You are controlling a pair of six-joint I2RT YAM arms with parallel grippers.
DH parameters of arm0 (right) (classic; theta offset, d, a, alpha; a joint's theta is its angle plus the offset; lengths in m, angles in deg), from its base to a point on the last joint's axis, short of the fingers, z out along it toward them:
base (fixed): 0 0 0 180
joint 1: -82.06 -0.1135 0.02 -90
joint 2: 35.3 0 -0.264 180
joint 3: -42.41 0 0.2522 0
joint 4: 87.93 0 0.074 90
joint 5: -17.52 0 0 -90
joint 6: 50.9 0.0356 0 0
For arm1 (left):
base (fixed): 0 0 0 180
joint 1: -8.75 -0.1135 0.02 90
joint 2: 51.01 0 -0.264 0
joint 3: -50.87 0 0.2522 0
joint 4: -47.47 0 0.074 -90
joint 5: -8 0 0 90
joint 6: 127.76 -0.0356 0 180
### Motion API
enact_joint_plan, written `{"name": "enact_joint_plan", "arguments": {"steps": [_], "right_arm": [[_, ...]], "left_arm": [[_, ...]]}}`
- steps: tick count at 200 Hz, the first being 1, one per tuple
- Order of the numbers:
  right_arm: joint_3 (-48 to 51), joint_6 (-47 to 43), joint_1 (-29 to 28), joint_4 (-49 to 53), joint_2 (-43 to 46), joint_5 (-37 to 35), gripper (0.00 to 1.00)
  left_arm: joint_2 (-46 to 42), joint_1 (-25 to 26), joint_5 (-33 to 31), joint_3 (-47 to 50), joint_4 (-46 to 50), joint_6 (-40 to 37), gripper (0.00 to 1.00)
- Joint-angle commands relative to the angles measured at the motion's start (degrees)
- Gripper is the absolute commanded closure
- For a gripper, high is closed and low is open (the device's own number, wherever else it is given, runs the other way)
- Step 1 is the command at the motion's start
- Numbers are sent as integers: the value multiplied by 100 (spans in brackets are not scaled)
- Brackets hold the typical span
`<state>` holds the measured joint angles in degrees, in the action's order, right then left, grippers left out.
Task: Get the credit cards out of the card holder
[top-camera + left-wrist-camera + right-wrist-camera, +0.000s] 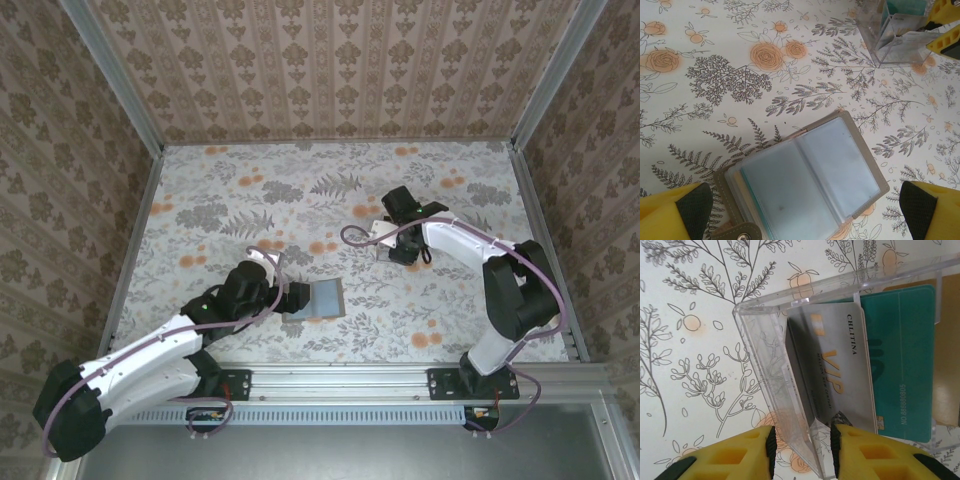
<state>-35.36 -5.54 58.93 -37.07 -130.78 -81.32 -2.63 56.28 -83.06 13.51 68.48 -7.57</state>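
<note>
Floral tabletop (220,190), right hand (802,442) seemingly astride box (765,355)

The floral surface (200,190) carries the card holder (805,185), lying open, and a clear plastic box (890,45) farther back.

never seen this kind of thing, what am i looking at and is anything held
Two white robot arms with two-finger grippers work over a flower-patterned table. One picture looks down from above; the others come from wrist cameras. On the table: an open grey folding card holder and a clear plastic box holding a silver card and a teal card. The left gripper hangs open above the holder, empty. The right gripper straddles the box's edge; whether it grips is unclear.
</note>
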Motion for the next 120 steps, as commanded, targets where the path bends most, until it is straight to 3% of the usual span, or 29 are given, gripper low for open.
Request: {"name": "enact_joint_plan", "arguments": {"steps": [1,52,120], "right_arm": [[-173,102,-10,-309,-91,-309,63],[-182,236,17,-939,-190,-902,63],[-214,636,42,-1003,288,-772,60]], "left_arm": [[22,-42,88,-10,-30,-22,0],[59,-81,111,-5,-56,-7,0],[106,-103,127,-5,-61,-22,0]]}}
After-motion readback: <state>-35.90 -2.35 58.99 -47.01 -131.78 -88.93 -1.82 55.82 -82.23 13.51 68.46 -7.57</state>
